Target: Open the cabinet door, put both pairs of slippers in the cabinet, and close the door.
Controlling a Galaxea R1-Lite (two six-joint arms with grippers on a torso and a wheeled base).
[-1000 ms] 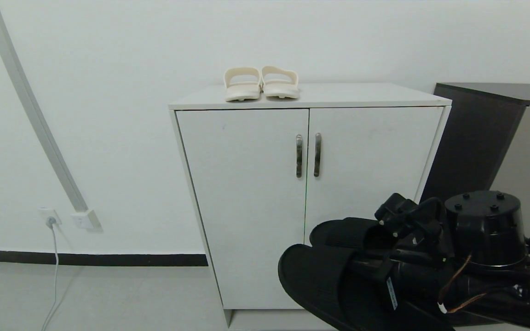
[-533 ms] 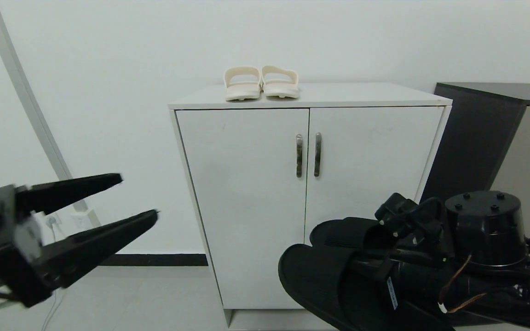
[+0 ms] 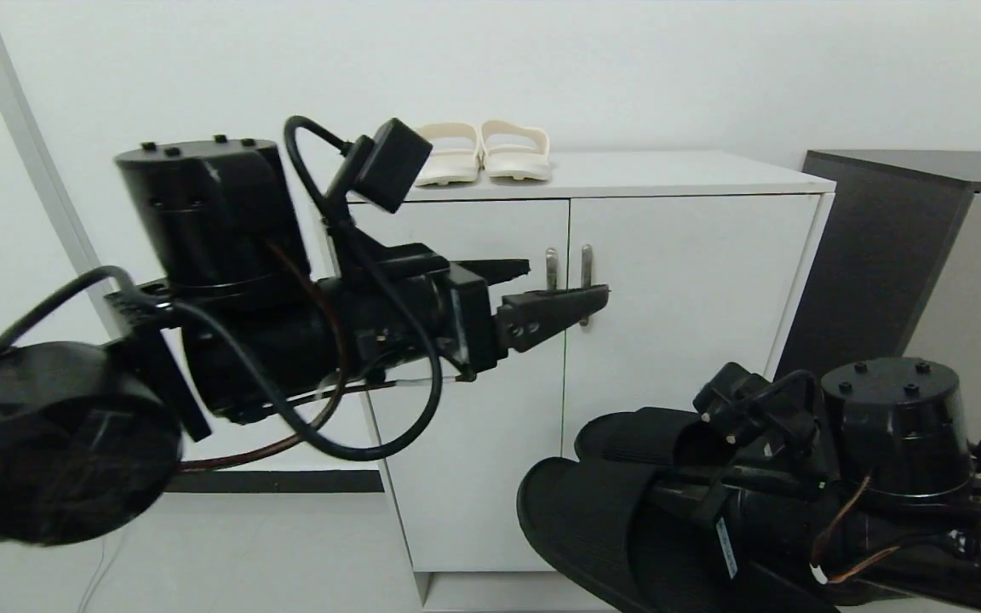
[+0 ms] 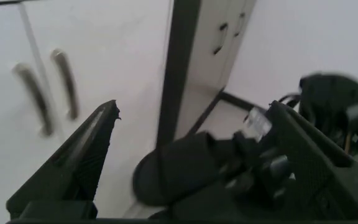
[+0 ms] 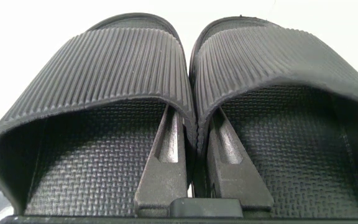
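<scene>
**At the cabinet front: doors shut, one pair held**

Before the cabinet [image 3: 669,255], only my left arm is raised. The cabinet is white, and its two doors [image 3: 456,358] are closed and flush. Their two upright metal handles [image 3: 586,255] stand side by side at the centre seam.

1. Left gripper [image 3: 567,281]: level with the handles, in front of the seam, pointing at the cabinet front. Its jaws stand wide apart and hold nothing. In the head view the lower finger [image 3: 550,311] crosses the handle of the cabinet's right door. I cannot tell whether it touches.

2. Right gripper [image 5: 194,162]: low, in front of the cabinet's right door and well below the handles. It is clamped on the black slippers [image 3: 627,502]. One finger sits inside each slipper, and the two neighbouring inner walls are pinched between them. The pair hangs side by side, toes toward the cabinet and clear of the door.

3. Cream slippers [image 3: 482,153]: on top of the cabinet, above its left door and near the seam. They stand side by side and touching, close to the front edge.

A dark unit [image 3: 882,255] stands directly beside the cabinet on its right side.
</scene>
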